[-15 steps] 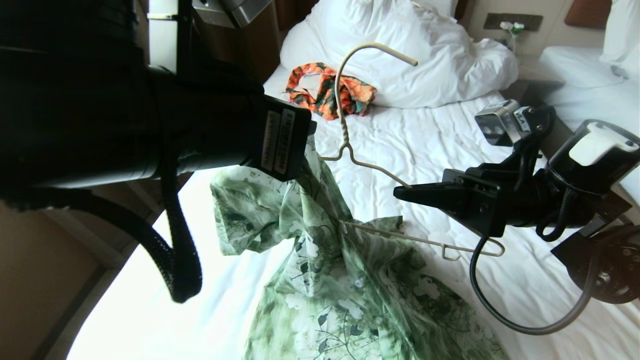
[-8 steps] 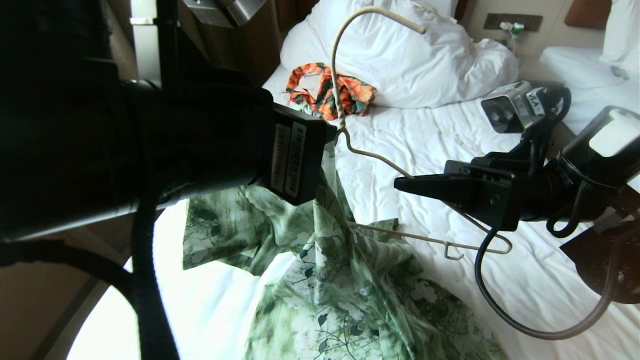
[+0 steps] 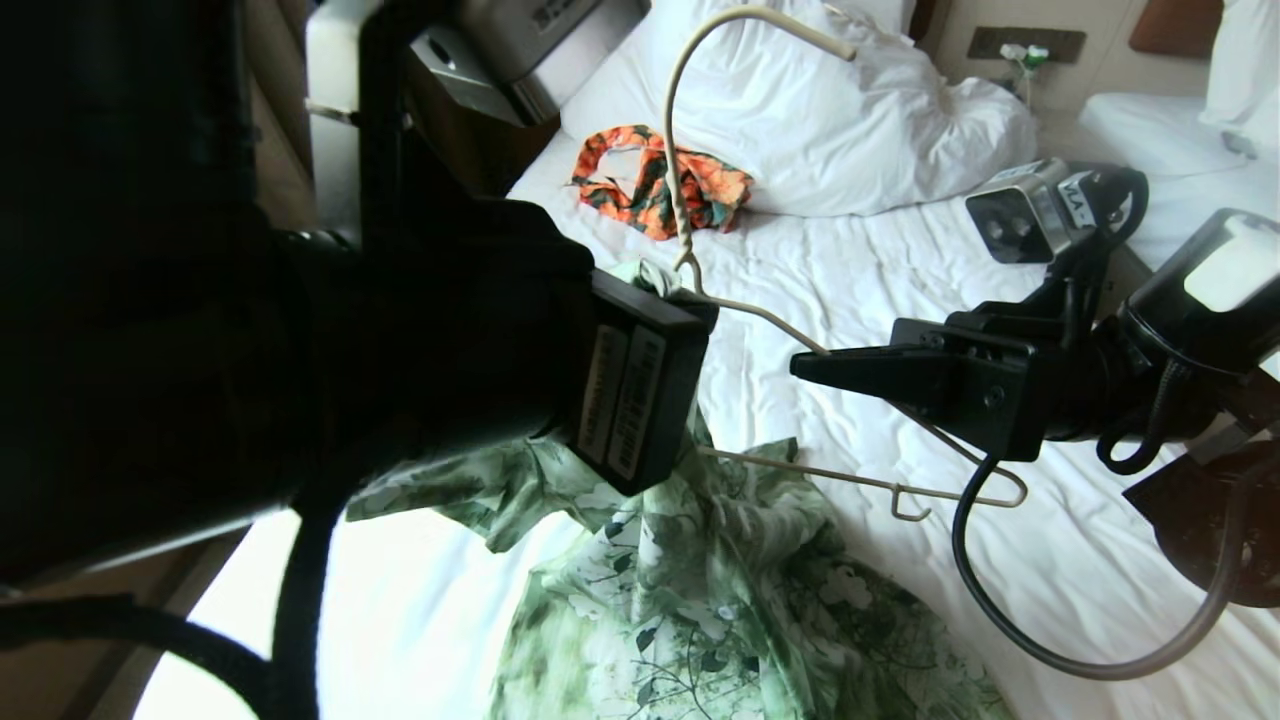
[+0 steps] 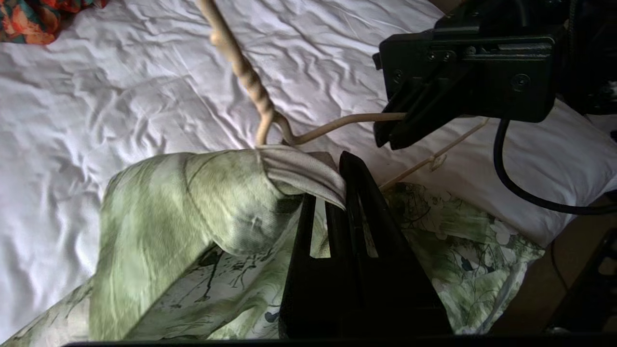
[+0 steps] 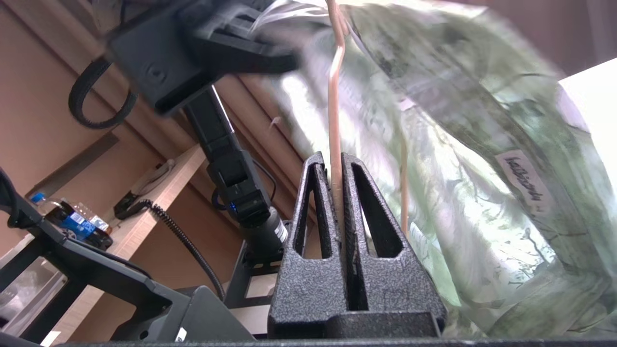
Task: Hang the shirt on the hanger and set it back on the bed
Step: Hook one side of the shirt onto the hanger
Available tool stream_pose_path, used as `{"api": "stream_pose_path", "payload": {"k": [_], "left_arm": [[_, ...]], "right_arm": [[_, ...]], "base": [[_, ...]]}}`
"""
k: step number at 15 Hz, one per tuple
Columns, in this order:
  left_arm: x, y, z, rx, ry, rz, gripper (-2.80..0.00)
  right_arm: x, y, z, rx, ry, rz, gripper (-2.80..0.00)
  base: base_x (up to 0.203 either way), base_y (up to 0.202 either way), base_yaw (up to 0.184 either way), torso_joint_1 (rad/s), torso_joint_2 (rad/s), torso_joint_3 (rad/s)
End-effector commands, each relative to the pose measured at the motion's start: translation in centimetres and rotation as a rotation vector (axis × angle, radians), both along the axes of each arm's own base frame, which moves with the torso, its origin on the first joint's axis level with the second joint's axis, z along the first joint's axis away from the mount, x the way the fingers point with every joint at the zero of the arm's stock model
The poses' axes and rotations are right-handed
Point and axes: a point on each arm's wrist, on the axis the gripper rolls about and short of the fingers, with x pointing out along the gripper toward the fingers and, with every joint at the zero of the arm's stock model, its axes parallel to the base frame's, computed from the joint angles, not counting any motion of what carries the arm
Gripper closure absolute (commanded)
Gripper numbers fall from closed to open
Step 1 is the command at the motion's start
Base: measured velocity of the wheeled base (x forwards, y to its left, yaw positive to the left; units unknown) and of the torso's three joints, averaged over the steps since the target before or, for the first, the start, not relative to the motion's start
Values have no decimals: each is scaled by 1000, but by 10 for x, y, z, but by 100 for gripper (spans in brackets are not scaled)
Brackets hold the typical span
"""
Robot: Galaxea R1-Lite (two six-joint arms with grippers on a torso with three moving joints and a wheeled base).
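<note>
The light green floral shirt hangs from my left gripper, which is shut on a fold of its collar edge. That fold sits right at the twisted neck of the cream wire hanger. In the head view the left wrist block hides the left fingers. My right gripper is shut on the hanger's sloping arm, holding the hanger upright above the bed. One hanger end is buried in the shirt; the other end, with its notch hook, sticks out bare below the right gripper. In the right wrist view the wire passes between the fingers.
An orange-and-green garment lies by the bulky white pillows. A second white bed stands at the far right, past a wall socket panel. A wooden shelf with a bottle is behind my left arm.
My left arm has swung right, bringing the shirt's collar fold to the hanger's neck. The hanger rose a little in the right gripper.
</note>
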Motion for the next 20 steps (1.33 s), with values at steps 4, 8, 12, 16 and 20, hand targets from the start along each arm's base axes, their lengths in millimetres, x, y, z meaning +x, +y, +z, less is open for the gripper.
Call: {"api": "stream_pose_path", "payload": {"k": [4, 8, 12, 16, 20], "left_arm": [[-2, -5, -2, 4, -2, -11, 0], [-1, -6, -2, 7, -2, -13, 0], [-1, -17, -13, 49, 15, -29, 0], [-4, -23, -19, 71, 24, -49, -280], [-16, -25, -24, 86, 32, -93, -280]], "right_arm": [[2, 9, -11, 4, -9, 32, 0], [8, 18, -23, 16, -34, 51, 0], [10, 19, -24, 38, 19, 69, 0], [9, 18, -28, 34, 15, 64, 0], [12, 18, -21, 46, -7, 58, 0]], "base": [[0, 0, 0, 0, 0, 0], [0, 0, 0, 0, 0, 0], [0, 0, 0, 0, 0, 0], [0, 0, 0, 0, 0, 0], [0, 0, 0, 0, 0, 0]]}}
